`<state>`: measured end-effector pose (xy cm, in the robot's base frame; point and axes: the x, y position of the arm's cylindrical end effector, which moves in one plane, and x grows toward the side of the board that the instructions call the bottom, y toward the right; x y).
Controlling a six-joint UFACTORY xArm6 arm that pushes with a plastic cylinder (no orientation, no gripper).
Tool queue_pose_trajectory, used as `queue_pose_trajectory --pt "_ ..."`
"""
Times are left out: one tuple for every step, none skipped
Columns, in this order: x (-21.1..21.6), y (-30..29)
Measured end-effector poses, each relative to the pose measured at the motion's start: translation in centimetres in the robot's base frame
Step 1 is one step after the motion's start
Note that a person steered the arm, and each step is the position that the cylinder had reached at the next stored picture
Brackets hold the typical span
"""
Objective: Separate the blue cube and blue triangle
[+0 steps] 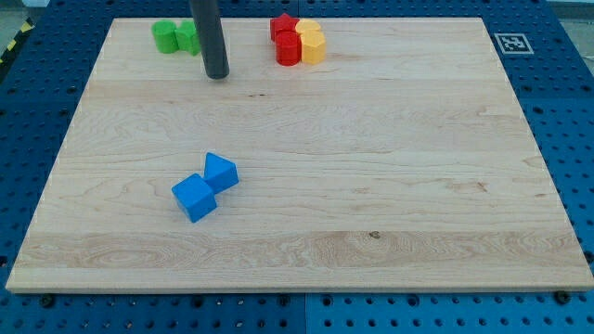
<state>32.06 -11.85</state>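
Note:
The blue cube (194, 199) lies on the wooden board at the view's lower left of centre. The blue triangle (221, 173) sits just up and right of it, touching its corner. My tip (216, 76) is near the view's top, left of centre, far above both blue blocks and apart from them. It stands just right of the green blocks.
Two green blocks (176, 36) sit at the view's top left, partly behind the rod. A red star-like block (283, 26), a red block (289, 49) and two yellow blocks (312, 43) cluster at the top centre. A marker tag (511, 43) lies off the board's top right corner.

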Motion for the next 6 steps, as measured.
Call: queue_pose_trajectory --pt "0.7 0.0" --pt "0.8 0.0" --pt "1.0 0.0" --pt "1.0 0.0" --pt "1.9 0.0" --pt "5.6 0.0"
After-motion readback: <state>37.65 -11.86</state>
